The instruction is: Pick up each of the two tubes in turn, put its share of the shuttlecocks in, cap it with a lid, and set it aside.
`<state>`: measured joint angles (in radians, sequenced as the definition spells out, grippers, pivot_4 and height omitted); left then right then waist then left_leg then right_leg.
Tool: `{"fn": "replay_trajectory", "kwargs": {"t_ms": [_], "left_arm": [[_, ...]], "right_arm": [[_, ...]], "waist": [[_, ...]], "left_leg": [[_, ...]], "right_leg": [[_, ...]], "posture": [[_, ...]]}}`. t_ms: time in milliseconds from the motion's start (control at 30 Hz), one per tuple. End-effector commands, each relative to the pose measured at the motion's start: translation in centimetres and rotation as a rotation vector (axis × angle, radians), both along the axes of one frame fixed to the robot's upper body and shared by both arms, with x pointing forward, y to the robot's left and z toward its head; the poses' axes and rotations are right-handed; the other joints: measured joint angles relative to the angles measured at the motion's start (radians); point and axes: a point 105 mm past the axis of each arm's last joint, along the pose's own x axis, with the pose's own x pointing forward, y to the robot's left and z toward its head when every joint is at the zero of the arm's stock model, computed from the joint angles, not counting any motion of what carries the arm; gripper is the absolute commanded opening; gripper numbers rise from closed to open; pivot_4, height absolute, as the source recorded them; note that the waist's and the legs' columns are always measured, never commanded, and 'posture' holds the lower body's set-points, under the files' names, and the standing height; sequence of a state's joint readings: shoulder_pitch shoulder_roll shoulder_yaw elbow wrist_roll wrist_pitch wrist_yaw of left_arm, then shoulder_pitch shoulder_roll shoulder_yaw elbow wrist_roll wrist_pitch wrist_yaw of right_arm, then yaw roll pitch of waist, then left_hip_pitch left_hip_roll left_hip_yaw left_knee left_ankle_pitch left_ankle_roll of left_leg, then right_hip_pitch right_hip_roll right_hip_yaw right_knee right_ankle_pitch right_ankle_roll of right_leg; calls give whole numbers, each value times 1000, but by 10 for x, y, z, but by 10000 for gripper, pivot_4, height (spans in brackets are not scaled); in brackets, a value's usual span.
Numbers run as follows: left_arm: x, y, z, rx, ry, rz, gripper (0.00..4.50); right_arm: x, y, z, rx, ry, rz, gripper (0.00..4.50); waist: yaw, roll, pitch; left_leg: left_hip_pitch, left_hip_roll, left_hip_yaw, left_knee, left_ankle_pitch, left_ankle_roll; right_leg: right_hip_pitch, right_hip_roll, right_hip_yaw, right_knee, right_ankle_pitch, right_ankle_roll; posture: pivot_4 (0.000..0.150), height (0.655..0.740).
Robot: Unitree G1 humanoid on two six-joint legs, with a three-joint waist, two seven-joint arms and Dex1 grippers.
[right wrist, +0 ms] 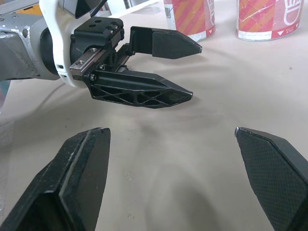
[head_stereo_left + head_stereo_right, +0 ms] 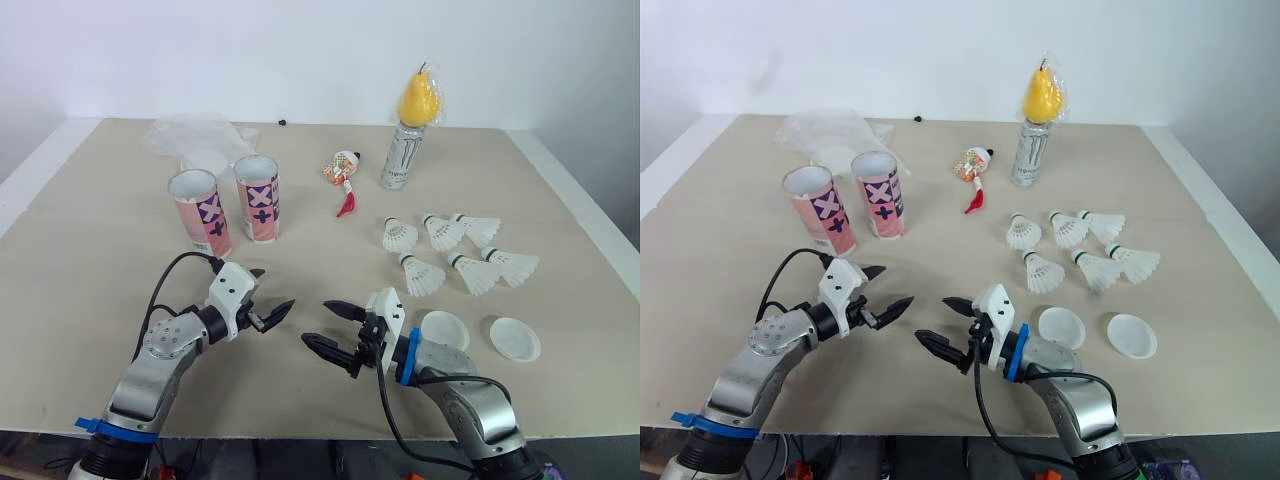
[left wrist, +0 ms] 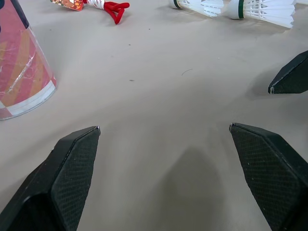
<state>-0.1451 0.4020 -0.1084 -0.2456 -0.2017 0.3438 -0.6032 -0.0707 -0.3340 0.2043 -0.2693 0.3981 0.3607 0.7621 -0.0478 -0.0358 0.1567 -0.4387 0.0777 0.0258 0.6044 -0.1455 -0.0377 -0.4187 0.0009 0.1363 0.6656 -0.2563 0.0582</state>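
Observation:
Two open pink-and-white tubes (image 2: 200,212) (image 2: 258,197) stand upright at the middle left of the table. Several white shuttlecocks (image 2: 440,232) lie in a loose cluster at the right. Two round white lids (image 2: 444,330) (image 2: 514,339) lie flat near the front right. My left gripper (image 2: 277,288) hovers open and empty over bare table in front of the tubes. Facing it, my right gripper (image 2: 315,322) is open too, just left of the nearer lid. The right wrist view shows the left gripper (image 1: 195,72) close ahead, with both tubes (image 1: 190,19) behind it.
A drink can (image 2: 403,155) with a yellow pear-shaped packet (image 2: 419,100) on top stands at the back. A small wrapped trinket with a red ribbon (image 2: 343,175) lies near it. A crumpled clear plastic bag (image 2: 195,135) sits behind the tubes.

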Motion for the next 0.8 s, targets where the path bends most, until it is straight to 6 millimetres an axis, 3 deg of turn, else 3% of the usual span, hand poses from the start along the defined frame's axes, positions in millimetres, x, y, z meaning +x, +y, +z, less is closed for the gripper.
{"fn": "replay_trajectory", "kwargs": {"t_ms": [33,800], "left_arm": [[-1,0,11,-10,-55,-10,45000],[-3,0,12,13,-90,-36,45000]], "right_arm": [[0,0,7,15,-36,5,44438],[-2,0,7,22,-34,2,44438]], "waist": [[0,0,0],[0,0,0]], "left_leg": [[0,0,0,0,0,0],[0,0,0,0,0,0]], "right_leg": [[0,0,0,0,0,0],[0,0,0,0,0,0]], "posture": [[1500,7400],[1500,7400]]}}
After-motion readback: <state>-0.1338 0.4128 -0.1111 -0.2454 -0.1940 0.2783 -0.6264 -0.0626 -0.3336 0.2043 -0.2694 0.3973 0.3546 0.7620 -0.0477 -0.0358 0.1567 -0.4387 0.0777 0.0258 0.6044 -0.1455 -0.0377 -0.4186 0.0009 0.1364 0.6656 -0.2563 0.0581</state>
